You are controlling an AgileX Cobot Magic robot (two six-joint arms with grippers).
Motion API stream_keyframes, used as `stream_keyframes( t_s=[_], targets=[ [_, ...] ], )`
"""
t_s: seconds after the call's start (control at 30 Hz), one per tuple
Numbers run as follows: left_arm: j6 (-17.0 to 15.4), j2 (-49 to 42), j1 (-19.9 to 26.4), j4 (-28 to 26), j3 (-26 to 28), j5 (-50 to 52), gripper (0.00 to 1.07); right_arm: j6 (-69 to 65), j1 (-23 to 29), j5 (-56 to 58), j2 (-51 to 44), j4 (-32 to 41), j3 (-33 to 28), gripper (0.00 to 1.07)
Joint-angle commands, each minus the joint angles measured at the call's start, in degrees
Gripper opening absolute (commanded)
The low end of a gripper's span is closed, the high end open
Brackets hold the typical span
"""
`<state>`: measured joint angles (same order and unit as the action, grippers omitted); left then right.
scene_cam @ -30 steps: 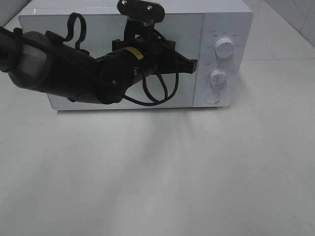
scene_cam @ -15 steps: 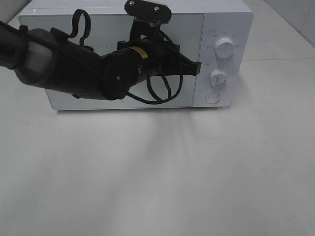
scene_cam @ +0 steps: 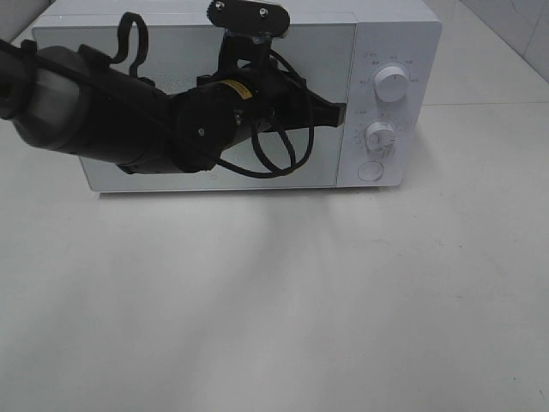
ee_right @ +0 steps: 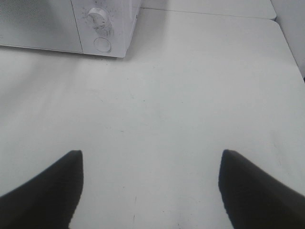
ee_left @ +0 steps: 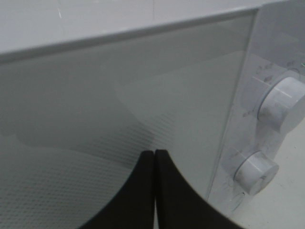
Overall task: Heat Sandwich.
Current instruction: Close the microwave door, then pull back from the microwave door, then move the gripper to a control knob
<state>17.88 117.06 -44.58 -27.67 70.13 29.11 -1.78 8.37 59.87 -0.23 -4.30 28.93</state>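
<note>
Left end effector (ee_left: 155,152) closed, empty, by microwave door (ee_left: 119,95); right end effector (ee_right: 151,153) spread, empty.

The microwave (scene_cam: 390,34) has a smooth, glossy white casing, a reflective glass-like door (ee_left: 95,95) with fine dotted mesh and shiny plastic knobs (scene_cam: 392,84); the bench (scene_cam: 300,300) is matt white, the left end effector (ee_left: 155,155) matt black plastic.

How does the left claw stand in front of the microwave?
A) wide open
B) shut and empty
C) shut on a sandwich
B: the left claw shows its black tips pressed together, with nothing between them, in front of the microwave door.
</note>
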Motion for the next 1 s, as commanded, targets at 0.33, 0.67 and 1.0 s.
stream_keyframes(
  t_s=[0.33, 0.67, 1.0],
  targets=[
    [-0.23, -9.51, -3.50, -2.01, -11.80, 1.66, 0.00, 0.29, -0.46, -0.29, -1.49, 0.00, 0.00, 0.76],
    [-0.29, -18.16, -3.72, -1.89, -18.05, -15.64, 0.87, 0.29, -0.46, -0.29, -1.49, 0.06, 0.00, 0.76],
    [-0.17, -24.58, -3.50, 6.30, -18.16, -38.10, 0.98, 0.29, -0.46, -0.29, -1.49, 0.06, 0.00, 0.76]
  ],
)
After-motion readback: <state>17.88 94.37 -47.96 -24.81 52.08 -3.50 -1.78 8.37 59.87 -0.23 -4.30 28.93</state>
